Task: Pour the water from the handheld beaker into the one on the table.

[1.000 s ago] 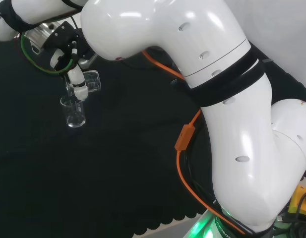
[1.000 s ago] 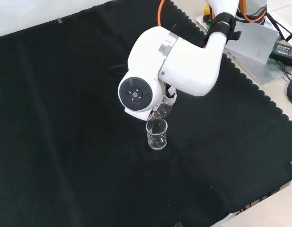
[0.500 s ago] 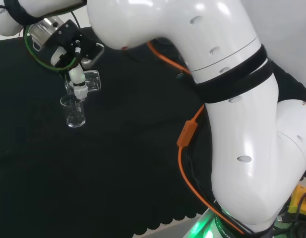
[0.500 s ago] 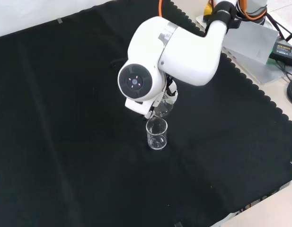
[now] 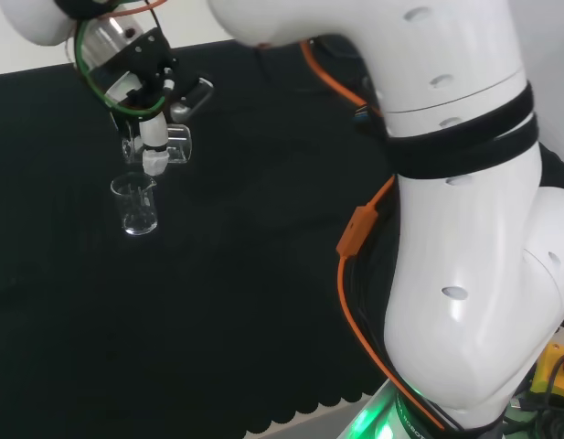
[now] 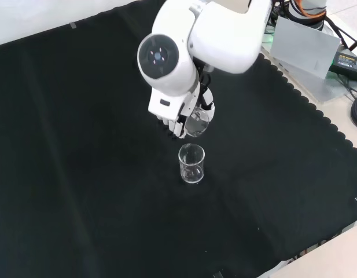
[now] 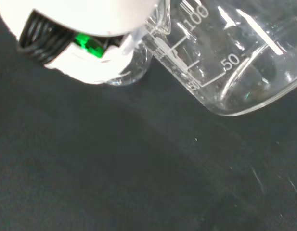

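The hand [image 5: 146, 128] grips the tilted handheld beaker [image 5: 176, 146] just above the upright beaker [image 6: 191, 164] on the black cloth [image 6: 80, 174].

held beaker [image 7: 235, 62] | white scale marks | reads 100 and 50

- Head view: my camera sits behind and above the arm's base, looking over the white links [image 5: 446, 183] at the black cloth [image 5: 218, 320].
- Front view: my camera faces the arm from the cloth's [image 6: 80, 174] near edge, looking down, set well back.
- Wrist view: rides at the wrist, very close, past the held beaker [image 7: 225, 62].
- Shared: head and front views both take in the standing beaker [image 5: 135, 203] [image 6: 191, 164] at mid-cloth.
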Motion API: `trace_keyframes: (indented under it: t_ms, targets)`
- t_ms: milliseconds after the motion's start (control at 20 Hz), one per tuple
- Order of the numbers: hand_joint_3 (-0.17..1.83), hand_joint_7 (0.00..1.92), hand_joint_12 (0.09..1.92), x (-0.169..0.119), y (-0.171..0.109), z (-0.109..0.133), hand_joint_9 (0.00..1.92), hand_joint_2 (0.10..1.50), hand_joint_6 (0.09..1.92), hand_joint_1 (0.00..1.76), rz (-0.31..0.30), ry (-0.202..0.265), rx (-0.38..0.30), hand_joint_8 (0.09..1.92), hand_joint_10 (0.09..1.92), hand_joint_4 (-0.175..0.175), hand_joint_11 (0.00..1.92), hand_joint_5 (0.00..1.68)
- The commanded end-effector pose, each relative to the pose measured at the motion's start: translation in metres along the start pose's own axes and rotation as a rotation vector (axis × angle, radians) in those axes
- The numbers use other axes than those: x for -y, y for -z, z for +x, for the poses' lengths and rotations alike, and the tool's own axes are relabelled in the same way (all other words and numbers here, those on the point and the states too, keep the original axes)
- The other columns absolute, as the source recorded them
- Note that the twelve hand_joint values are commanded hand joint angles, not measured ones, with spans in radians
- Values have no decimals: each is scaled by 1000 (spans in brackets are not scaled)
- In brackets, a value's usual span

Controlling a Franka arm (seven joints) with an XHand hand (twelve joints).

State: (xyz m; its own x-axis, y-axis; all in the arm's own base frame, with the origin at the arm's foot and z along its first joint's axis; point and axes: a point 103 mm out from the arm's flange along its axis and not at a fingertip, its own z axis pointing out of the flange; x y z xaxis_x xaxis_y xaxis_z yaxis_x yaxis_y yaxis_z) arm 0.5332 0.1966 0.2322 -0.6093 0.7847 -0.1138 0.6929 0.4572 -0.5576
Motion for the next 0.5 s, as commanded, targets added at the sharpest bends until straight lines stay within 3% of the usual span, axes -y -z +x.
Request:
trace_keyframes:
  t_ms: [50,500]
  targets:
    - [727,1270,715,12,-13,-31,1637,634,785,1309,-242,55,-173,764,526,-175,1312,1205]
    - [721,1269,715,8,-44,-66,1624,637,783,1309,-357,63,-312,762,519,-175,1308,1204]
